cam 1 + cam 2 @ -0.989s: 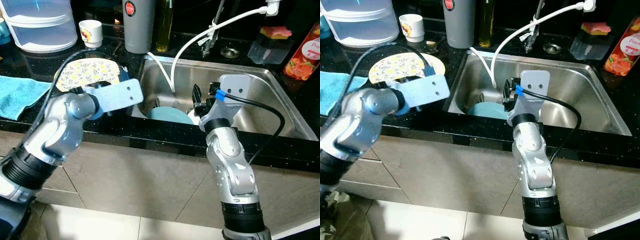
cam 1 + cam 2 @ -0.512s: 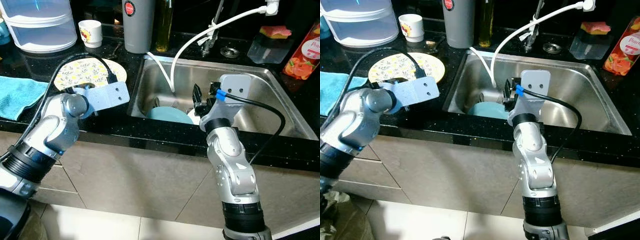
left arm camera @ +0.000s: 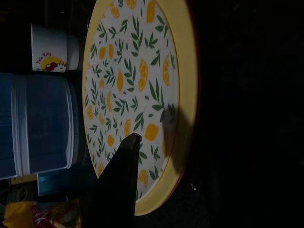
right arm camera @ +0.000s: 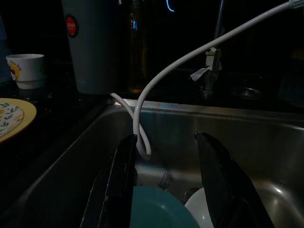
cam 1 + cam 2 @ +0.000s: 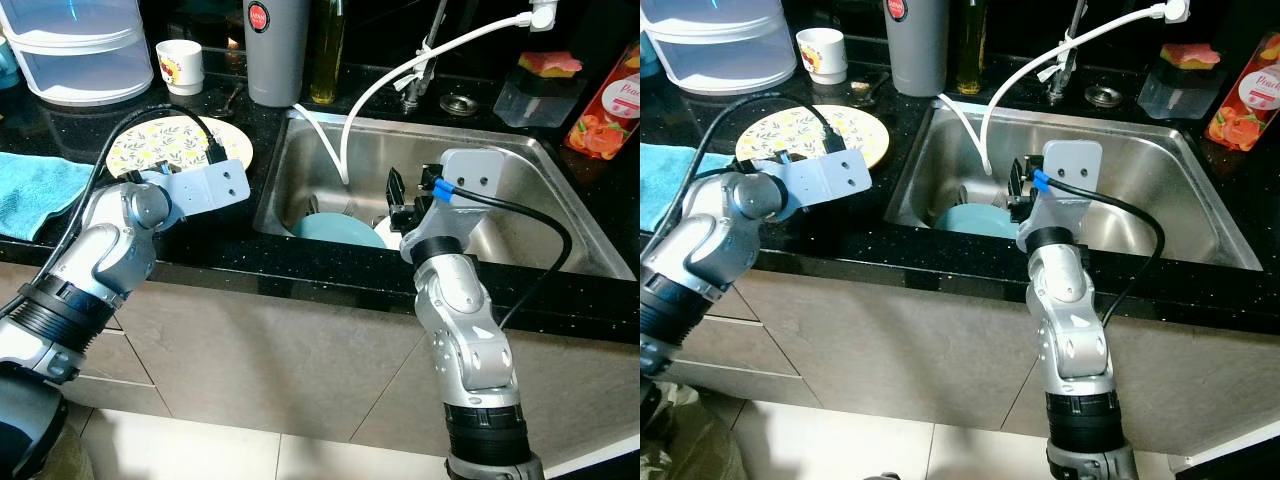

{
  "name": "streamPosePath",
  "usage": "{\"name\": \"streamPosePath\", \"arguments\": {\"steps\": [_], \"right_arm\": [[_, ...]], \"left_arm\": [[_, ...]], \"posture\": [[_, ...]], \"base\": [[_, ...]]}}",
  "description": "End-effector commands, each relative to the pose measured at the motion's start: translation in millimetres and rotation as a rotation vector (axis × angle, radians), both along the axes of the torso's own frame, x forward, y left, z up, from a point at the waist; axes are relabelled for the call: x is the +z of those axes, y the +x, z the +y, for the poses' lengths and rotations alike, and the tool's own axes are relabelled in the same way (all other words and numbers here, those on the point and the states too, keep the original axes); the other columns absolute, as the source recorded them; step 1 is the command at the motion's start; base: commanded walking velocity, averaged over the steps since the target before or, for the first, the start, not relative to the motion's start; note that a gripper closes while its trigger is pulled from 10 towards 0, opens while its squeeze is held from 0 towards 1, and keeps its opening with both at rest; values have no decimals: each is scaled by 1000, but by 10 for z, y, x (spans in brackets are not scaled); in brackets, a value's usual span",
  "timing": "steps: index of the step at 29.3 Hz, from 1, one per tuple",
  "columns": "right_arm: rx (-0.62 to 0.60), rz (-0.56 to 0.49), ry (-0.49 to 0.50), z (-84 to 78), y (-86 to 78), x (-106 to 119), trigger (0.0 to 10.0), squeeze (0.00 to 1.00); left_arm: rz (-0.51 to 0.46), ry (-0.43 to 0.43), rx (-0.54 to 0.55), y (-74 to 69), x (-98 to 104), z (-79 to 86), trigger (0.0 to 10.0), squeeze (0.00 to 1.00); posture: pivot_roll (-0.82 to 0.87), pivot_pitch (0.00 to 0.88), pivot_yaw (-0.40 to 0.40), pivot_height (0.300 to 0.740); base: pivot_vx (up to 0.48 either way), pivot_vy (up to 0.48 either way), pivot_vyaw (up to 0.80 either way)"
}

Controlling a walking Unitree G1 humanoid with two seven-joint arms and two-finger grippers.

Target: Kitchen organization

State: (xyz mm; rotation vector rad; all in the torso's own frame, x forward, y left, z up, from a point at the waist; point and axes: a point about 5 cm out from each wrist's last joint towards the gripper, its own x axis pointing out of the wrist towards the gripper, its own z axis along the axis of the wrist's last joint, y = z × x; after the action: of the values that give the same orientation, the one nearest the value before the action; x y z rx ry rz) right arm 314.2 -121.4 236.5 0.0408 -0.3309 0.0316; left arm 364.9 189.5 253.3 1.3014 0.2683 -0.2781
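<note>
Since a second ago the left arm has moved left along the near rim of the yellow lemon-print plate (image 5: pixel 172 143), which now lies flat and uncovered on the black desk (image 5: pixel 130 225), just left of the sink (image 5: pixel 520 190). The left claw (image 3: pixel 124 164) hovers over the plate's near rim; one dark finger crosses the wrist view and I cannot tell whether the claw is open or closed. The right claw (image 4: pixel 164 156) has kept its place above the sink with its two fingers spread apart and empty, a teal plate (image 5: pixel 338 230) below it and a white dish (image 4: pixel 202 209) just beside that.

The step in hand looks like lifting the yellow plate. To do it well, the left claw should drop straight down and pinch the plate's raised near edge rather than its flat face, then rise clear before swinging.

Room is tight: the sink's front lip sits close under the right wrist, a white hose (image 5: pixel 400 75) hangs into the basin just beyond the fingers, and a fork (image 4: pixel 163 180) lies by the teal plate. On the desk, a white cup (image 5: pixel 180 66), a grey tumbler (image 5: pixel 276 50) and a clear container (image 5: pixel 75 50) stand behind the yellow plate, and a blue towel (image 5: pixel 35 190) lies to its left.
</note>
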Motion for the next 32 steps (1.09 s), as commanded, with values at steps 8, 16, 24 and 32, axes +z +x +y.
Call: {"name": "streamPosePath", "arguments": {"steps": [8, 16, 24, 32], "right_arm": [[-7, -4, 0, -35, 2, -5, 10000, 0], [-7, -8, -1, -29, 4, 1, 10000, 0], [-4, -9, 0, -20, 6, 2, 10000, 0], [-8, -3, 0, -39, -4, -12, 10000, 0]], "left_arm": [[84, -267, -265, -131, 125, -507, 10000, 0], [-45, -241, -165, 34, 430, -298, 10000, 0], [8, -241, 23, 195, 314, 27, 10000, 0], [89, -267, 6, 221, 253, 47, 10000, 0]], "posture": [[226, 54, -58, 740], [229, 43, -58, 740], [230, 44, -55, 740], [229, 56, -57, 740]], "base": [[0, 0, 0], [0, 0, 0], [0, 0, 0], [0, 0, 0]]}}
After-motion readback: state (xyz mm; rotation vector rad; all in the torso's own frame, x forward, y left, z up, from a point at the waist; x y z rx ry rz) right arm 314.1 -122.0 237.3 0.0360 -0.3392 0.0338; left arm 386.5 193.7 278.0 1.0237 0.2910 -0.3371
